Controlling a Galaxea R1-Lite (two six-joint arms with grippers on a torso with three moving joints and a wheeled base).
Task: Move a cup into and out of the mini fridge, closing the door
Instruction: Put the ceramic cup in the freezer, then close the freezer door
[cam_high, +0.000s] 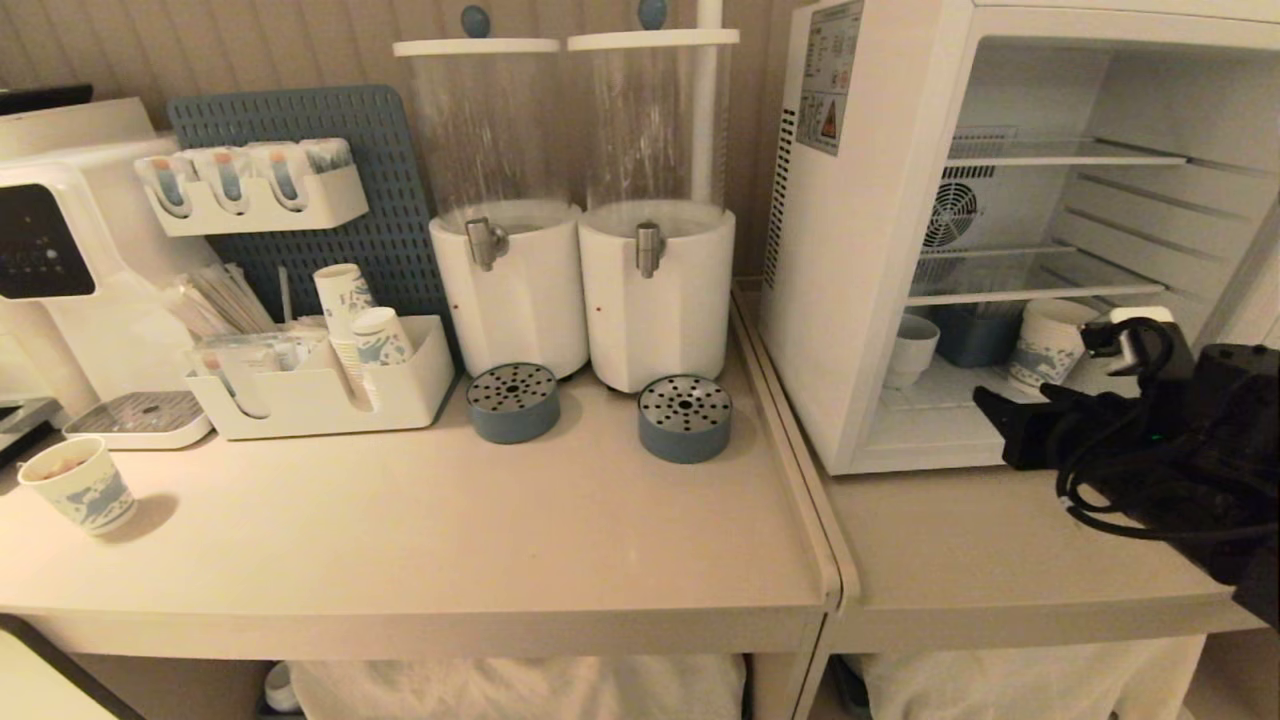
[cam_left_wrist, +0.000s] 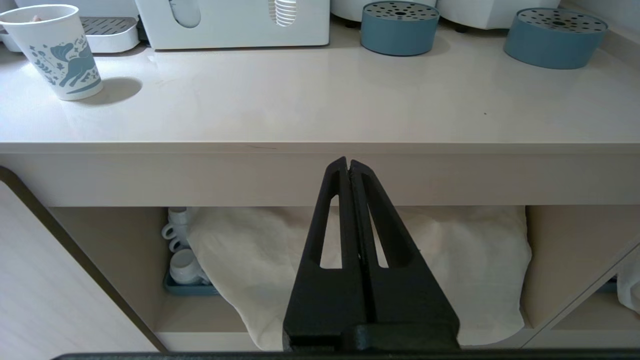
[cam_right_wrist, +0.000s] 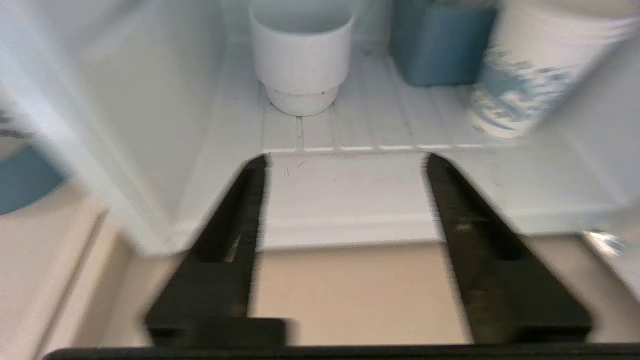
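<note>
The right gripper (cam_right_wrist: 345, 162), fingers spread and empty, sits at the mini fridge (cam_high: 860, 300) opening, short of the cup (cam_right_wrist: 301, 57). The left gripper (cam_left_wrist: 348, 165), fingers pressed together, hangs below the counter edge (cam_left_wrist: 320, 147).

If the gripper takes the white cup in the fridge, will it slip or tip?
The cup looks glazed and smooth, so probably slippery. Its narrower foot may let it tip if pushed high. It seems rigid ceramic, likely fragile.
</note>
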